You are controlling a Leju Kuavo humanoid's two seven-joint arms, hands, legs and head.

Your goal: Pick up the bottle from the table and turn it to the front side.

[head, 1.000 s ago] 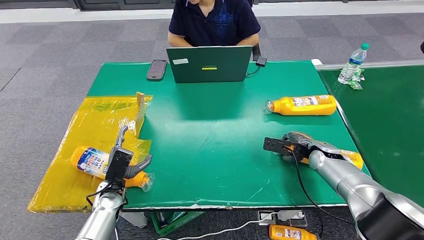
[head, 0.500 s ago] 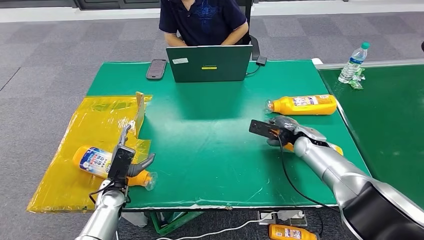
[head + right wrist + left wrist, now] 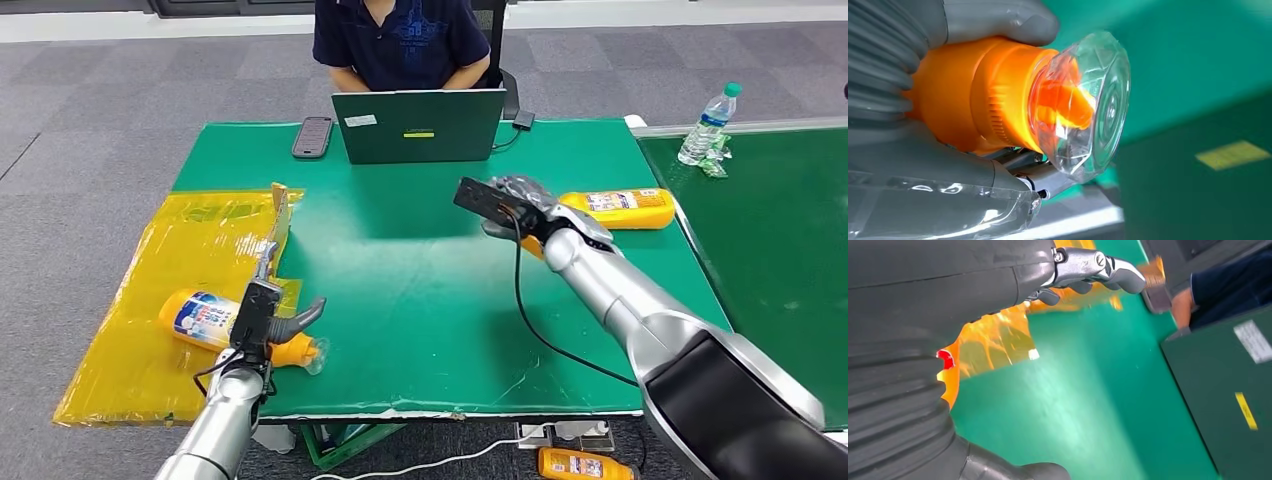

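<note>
My right hand (image 3: 517, 204) grips an orange bottle and holds it in the air over the back middle of the green table (image 3: 420, 290). In the right wrist view the bottle's orange neck (image 3: 973, 95) sits between my fingers, and its clear cap (image 3: 1088, 107) sticks out past them. A second orange bottle (image 3: 612, 208) lies on its side just to the right of that hand. At the front left, my left hand (image 3: 262, 322) hovers with its fingers apart over a third bottle (image 3: 200, 318). That bottle has a blue-and-white label and lies on yellow plastic sheet (image 3: 190, 250).
A person (image 3: 400, 40) sits behind an open laptop (image 3: 418, 127) at the far edge, with a dark handset (image 3: 313, 137) beside it. A water bottle (image 3: 706, 125) stands on the neighbouring table to the right. Another orange bottle (image 3: 585, 466) lies on the floor.
My right hand has carried its bottle from the front right of the table up and towards the back middle. My left hand and the bottle under it have shifted slightly right.
</note>
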